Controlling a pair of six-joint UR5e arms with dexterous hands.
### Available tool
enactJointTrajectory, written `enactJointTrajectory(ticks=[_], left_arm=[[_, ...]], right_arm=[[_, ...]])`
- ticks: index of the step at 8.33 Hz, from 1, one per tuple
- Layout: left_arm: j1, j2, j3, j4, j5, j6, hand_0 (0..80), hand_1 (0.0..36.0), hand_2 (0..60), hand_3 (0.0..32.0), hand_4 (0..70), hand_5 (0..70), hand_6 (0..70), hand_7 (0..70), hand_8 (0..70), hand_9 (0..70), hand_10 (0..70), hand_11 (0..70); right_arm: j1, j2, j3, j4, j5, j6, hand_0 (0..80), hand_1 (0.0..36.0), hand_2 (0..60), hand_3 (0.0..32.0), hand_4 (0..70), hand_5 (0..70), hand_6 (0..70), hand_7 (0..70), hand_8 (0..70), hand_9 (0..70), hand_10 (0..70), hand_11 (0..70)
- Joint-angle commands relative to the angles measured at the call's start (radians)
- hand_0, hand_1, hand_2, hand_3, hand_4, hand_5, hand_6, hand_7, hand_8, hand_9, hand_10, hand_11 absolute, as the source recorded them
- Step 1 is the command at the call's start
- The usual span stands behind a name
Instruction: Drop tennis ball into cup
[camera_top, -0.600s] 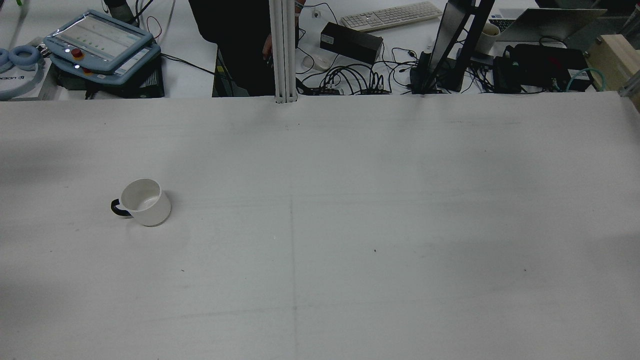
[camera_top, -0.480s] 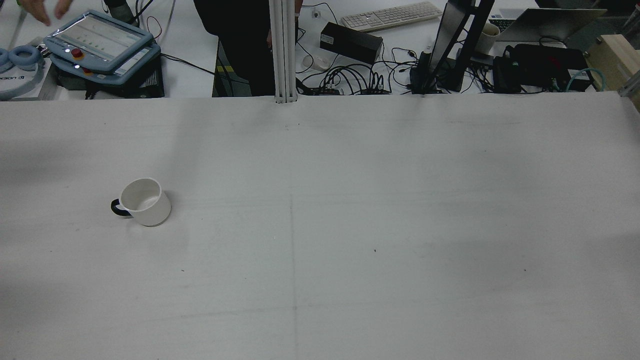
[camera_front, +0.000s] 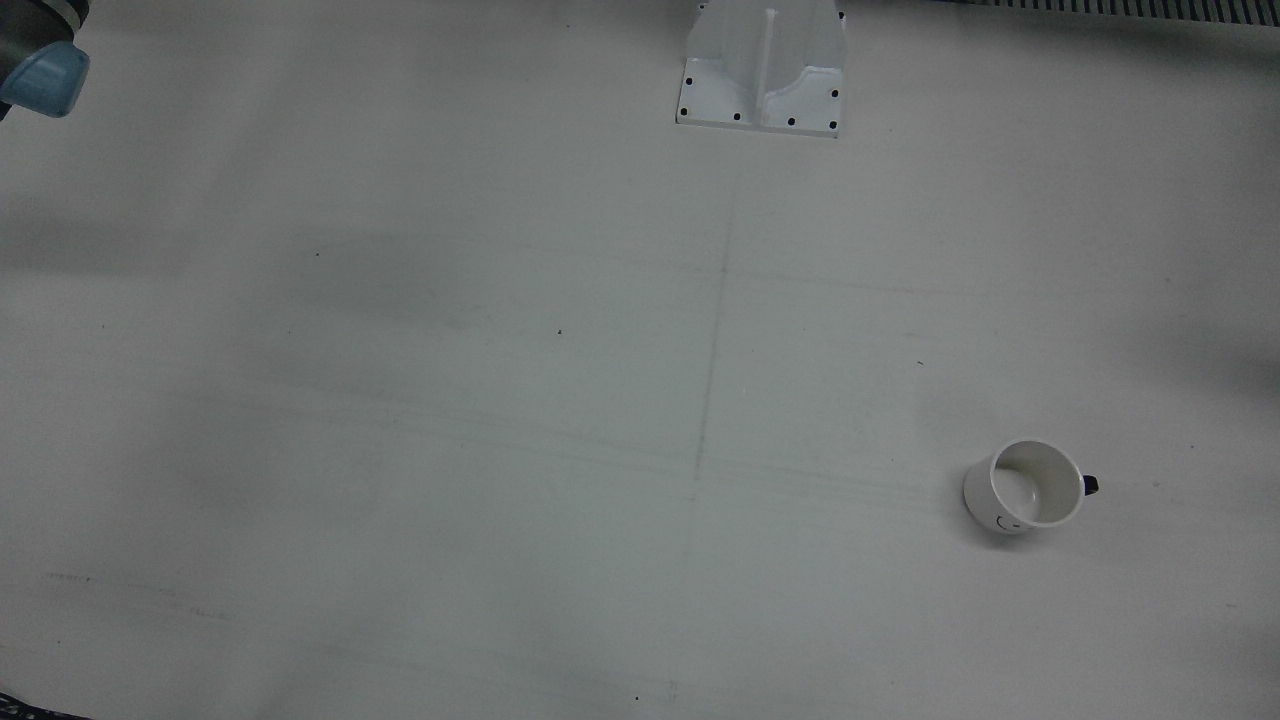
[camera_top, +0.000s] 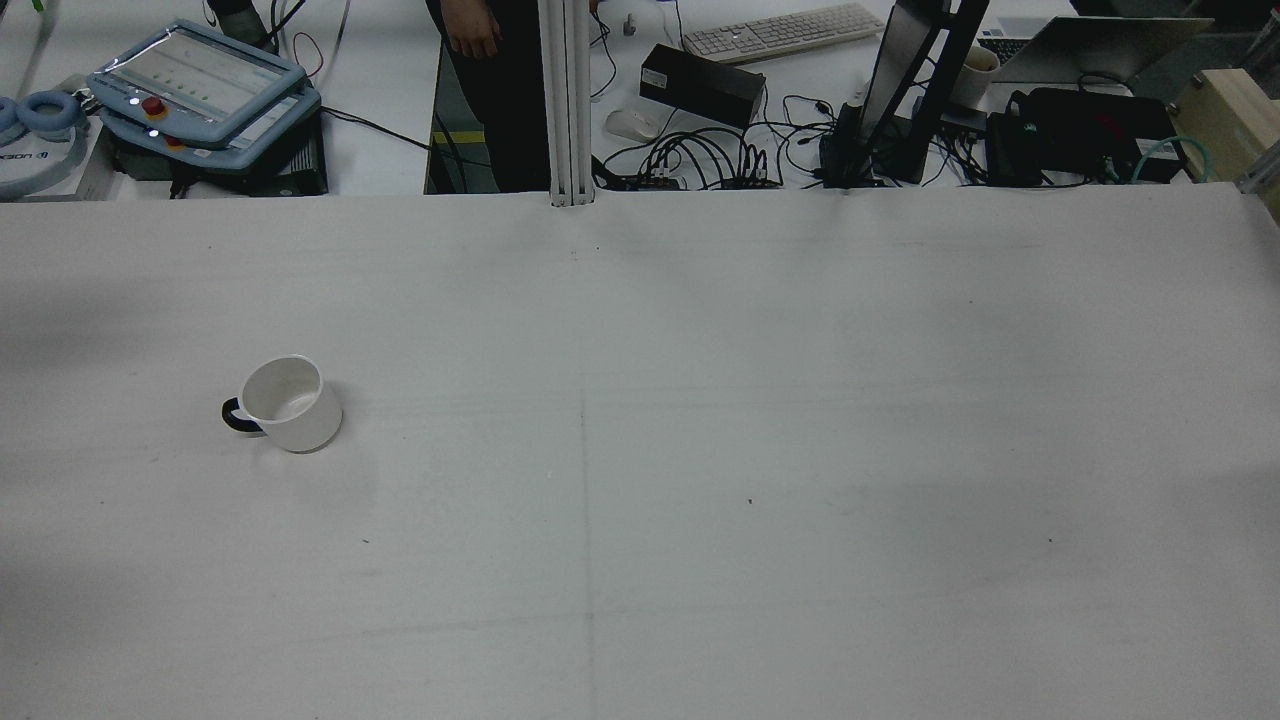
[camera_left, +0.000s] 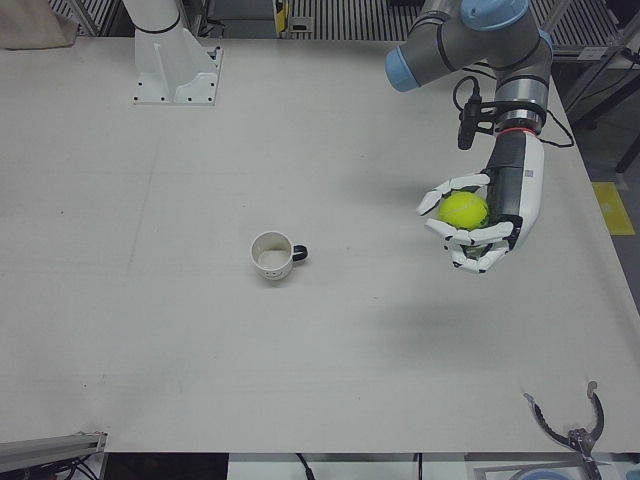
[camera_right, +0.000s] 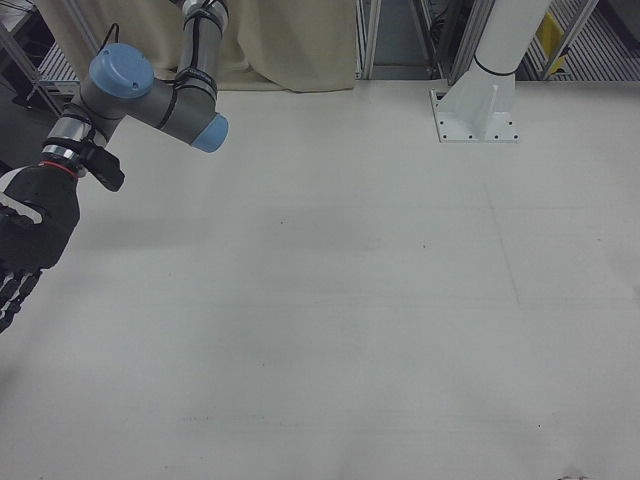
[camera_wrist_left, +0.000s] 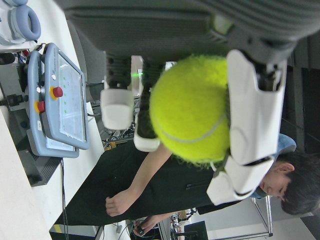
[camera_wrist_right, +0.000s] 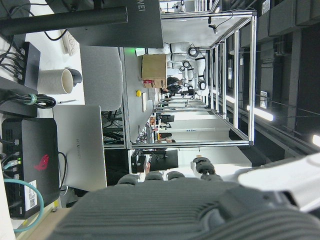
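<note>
My left hand (camera_left: 482, 225) is shut on the yellow-green tennis ball (camera_left: 464, 210) and holds it in the air above the table, well to the right of the cup in the left-front view. The ball fills the left hand view (camera_wrist_left: 190, 110), with white fingers (camera_wrist_left: 252, 100) wrapped round it. The white cup (camera_left: 272, 255) with a dark handle stands upright and empty; it also shows in the rear view (camera_top: 290, 403) and the front view (camera_front: 1030, 487). My right hand (camera_right: 25, 240) hangs at the left edge of the right-front view, fingers extended, holding nothing.
A white pedestal stands at the robot's side of the table. A teach pendant (camera_top: 200, 80), cables and a keyboard lie on the desk beyond the far edge. A metal tool (camera_left: 570, 430) lies at the front corner.
The cup has not moved. A person standing beyond the far edge of the table has shifted; nothing on the table has changed.
</note>
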Motion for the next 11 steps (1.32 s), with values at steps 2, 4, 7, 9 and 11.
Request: enactJointTrajectory(ticks=[2,4,7,9,11], left_arm=[[0.186,0.018,-0.14,0.041,0.0,0.006,55.9,36.0,60.0,0.0,70.0,25.1,36.4,70.0,70.0,70.0,70.0,70.0],[0.323,0.018,-0.197,0.06,-0.029,0.017,55.9,36.0,60.0,0.0,70.0,25.1,36.3,70.0,70.0,70.0,70.0,70.0],[0.553,0.015,-0.186,0.064,-0.211,0.02,56.0,36.0,60.0,0.0,70.0,25.1,36.1,70.0,70.0,70.0,70.0,70.0],[0.56,-0.023,-0.151,0.071,-0.23,0.041,56.2,36.0,60.0,0.0,70.0,25.1,36.0,70.0,70.0,70.0,70.0,70.0],[0.56,-0.04,-0.139,0.084,-0.236,0.043,56.4,36.0,60.0,0.0,70.0,25.1,35.6,70.0,70.0,70.0,70.0,70.0]], right_arm=[[0.0,0.0,0.0,0.0,0.0,0.001,0.0,0.0,0.0,0.0,0.0,0.0,0.0,0.0,0.0,0.0,0.0,0.0],[0.0,0.0,0.0,0.0,0.0,0.001,0.0,0.0,0.0,0.0,0.0,0.0,0.0,0.0,0.0,0.0,0.0,0.0],[0.0,0.0,0.0,0.002,0.0,0.001,0.0,0.0,0.0,0.0,0.0,0.0,0.0,0.0,0.0,0.0,0.0,0.0],[0.0,0.0,0.0,0.0,0.0,0.001,0.0,0.0,0.0,0.0,0.0,0.0,0.0,0.0,0.0,0.0,0.0,0.0],[0.0,0.0,0.0,0.0,0.0,0.001,0.0,0.0,0.0,0.0,0.0,0.0,0.0,0.0,0.0,0.0,0.0,0.0]])
